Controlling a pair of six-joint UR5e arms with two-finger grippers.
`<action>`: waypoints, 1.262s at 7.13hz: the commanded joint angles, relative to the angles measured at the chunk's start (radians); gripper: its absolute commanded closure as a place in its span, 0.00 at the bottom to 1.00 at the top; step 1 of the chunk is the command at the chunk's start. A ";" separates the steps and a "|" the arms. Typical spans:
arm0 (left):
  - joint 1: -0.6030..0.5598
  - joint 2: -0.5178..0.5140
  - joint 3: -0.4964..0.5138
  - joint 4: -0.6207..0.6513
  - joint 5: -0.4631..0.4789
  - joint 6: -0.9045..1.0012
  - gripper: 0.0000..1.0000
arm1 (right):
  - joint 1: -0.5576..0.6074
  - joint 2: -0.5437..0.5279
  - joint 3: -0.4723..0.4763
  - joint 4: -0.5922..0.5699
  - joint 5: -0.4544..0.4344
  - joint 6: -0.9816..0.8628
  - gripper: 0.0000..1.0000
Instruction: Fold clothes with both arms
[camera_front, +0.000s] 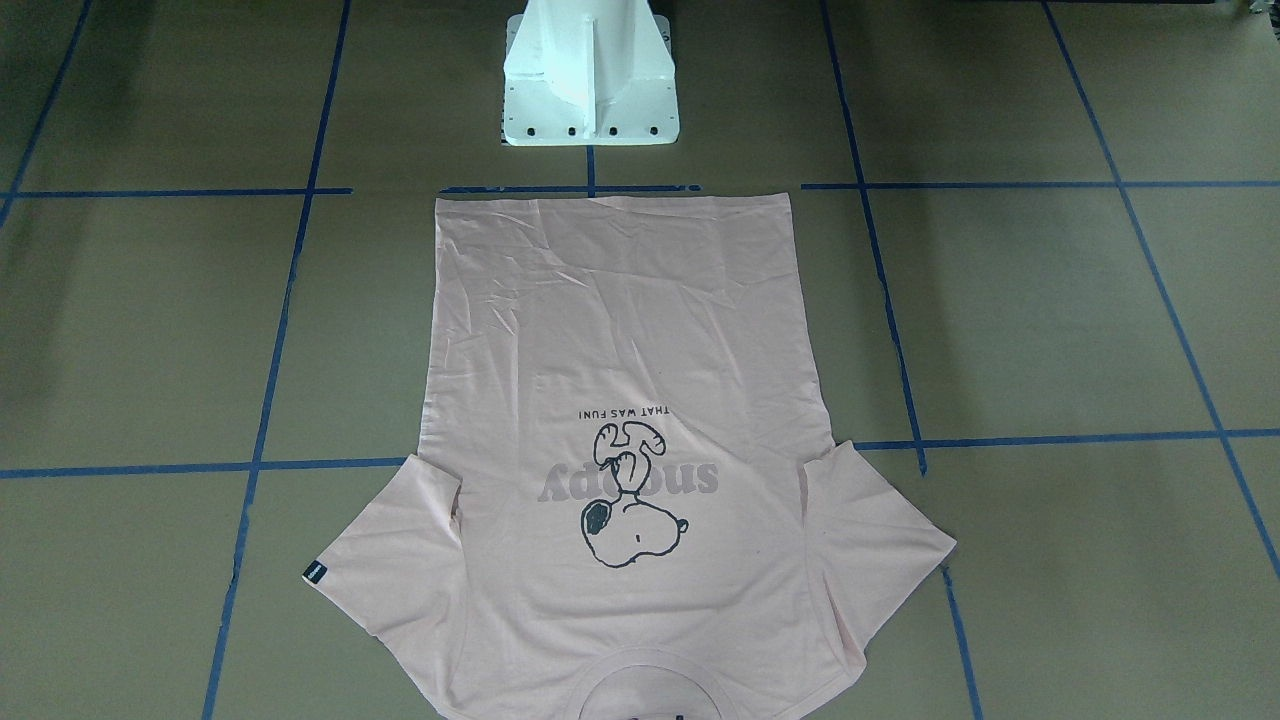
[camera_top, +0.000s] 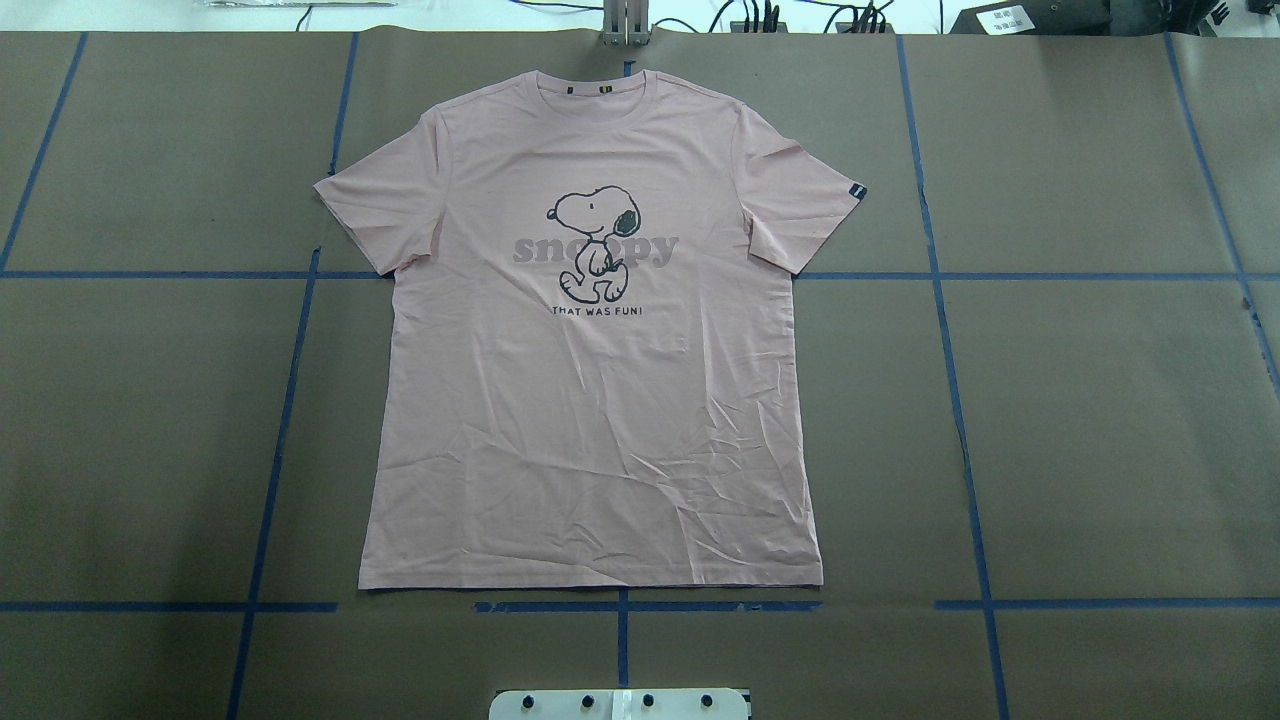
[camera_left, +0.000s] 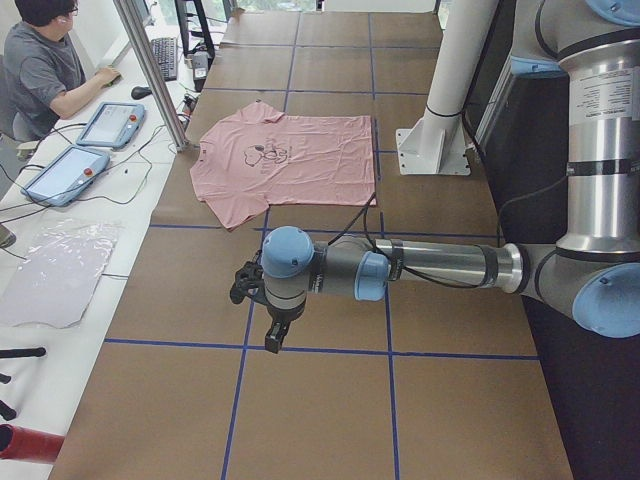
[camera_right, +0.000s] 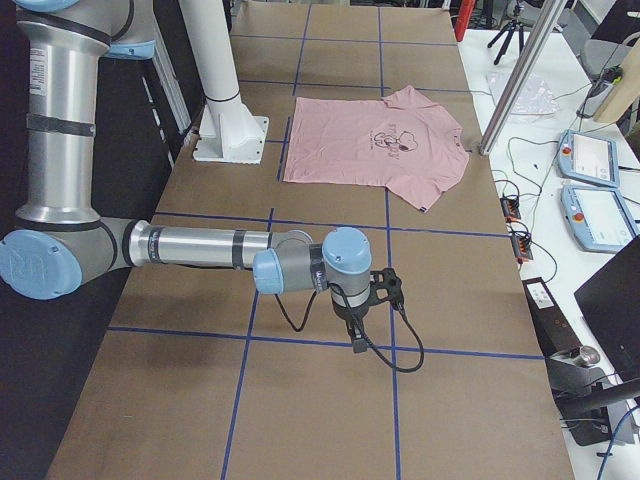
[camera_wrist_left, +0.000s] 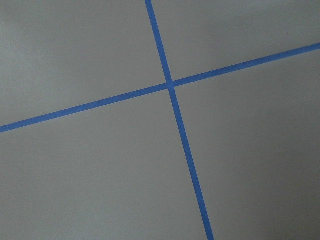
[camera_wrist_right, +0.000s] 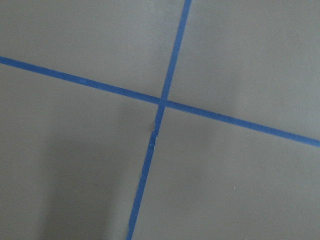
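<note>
Blue tape (camera_top: 955, 400) crosses the brown table (camera_top: 1100, 420) (a white base (camera_front: 590, 90) stands near the hem). The shirt (camera_top: 590, 420) lies flat, print up, well apart from the left gripper (camera_left: 272, 338) and the right gripper (camera_right: 356, 338). I cannot tell if they are wide or closed.

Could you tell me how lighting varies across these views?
Exterior front-facing: the T-shirt looks washed out, upper left corner dark. Overhead exterior: even light, an overexposed strip along the top. Right wrist-mounted: a soft shadow lies lower left of the tape cross. Left wrist-mounted: evenly lit.
</note>
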 joint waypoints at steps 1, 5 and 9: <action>0.000 -0.020 0.001 -0.194 0.003 -0.002 0.00 | -0.030 0.099 -0.060 0.236 -0.016 0.003 0.00; 0.003 -0.257 0.168 -0.504 0.004 -0.054 0.00 | -0.033 0.293 -0.253 0.241 0.037 0.193 0.00; 0.121 -0.366 0.218 -0.603 0.001 -0.436 0.00 | -0.267 0.494 -0.281 0.260 -0.017 0.631 0.00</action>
